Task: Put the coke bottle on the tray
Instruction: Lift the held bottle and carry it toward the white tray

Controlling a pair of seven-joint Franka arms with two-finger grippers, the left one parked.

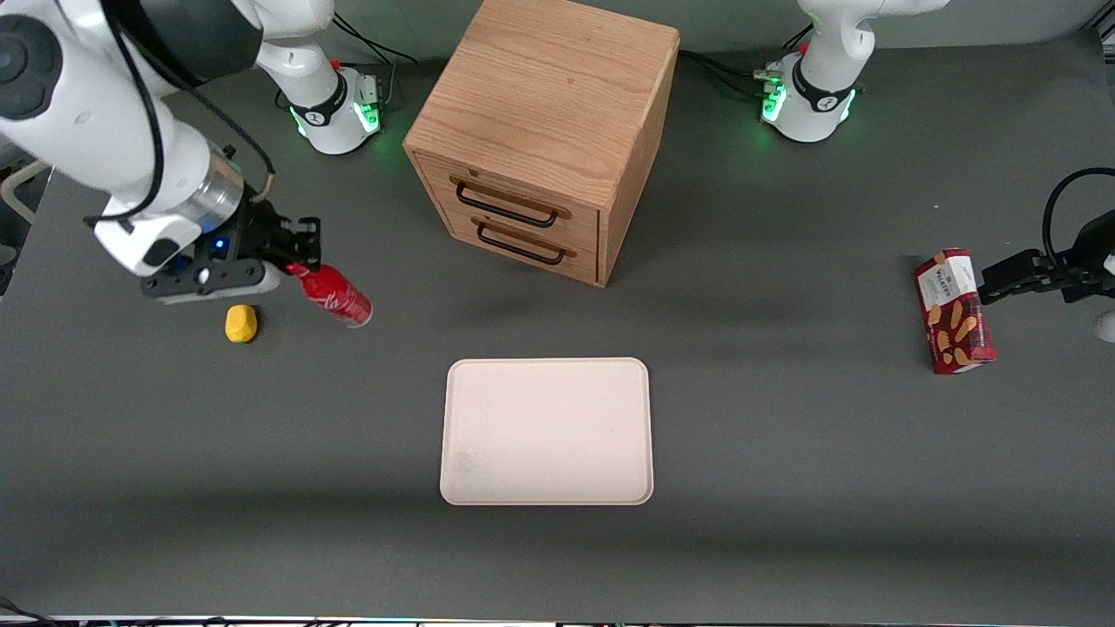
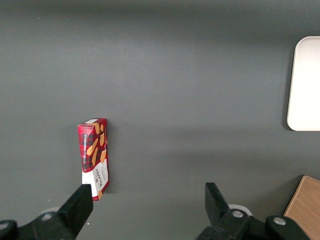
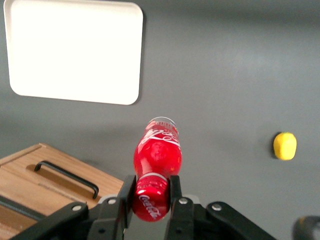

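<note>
The coke bottle (image 1: 335,296) is all red with white script and hangs tilted above the table, toward the working arm's end. My gripper (image 1: 296,261) is shut on its capped end, and the base points down toward the tray. In the right wrist view both black fingers (image 3: 126,192) press on the red cap of the coke bottle (image 3: 156,155), with my gripper (image 3: 150,192) closed round it. The cream tray (image 1: 547,431) lies flat near the table's middle, nearer the front camera than the bottle. That tray (image 3: 75,52) also appears in the right wrist view, with nothing on it.
A wooden two-drawer cabinet (image 1: 544,131) stands farther from the front camera than the tray. A small yellow object (image 1: 241,323) lies on the table just below my gripper. A red snack box (image 1: 954,312) lies toward the parked arm's end.
</note>
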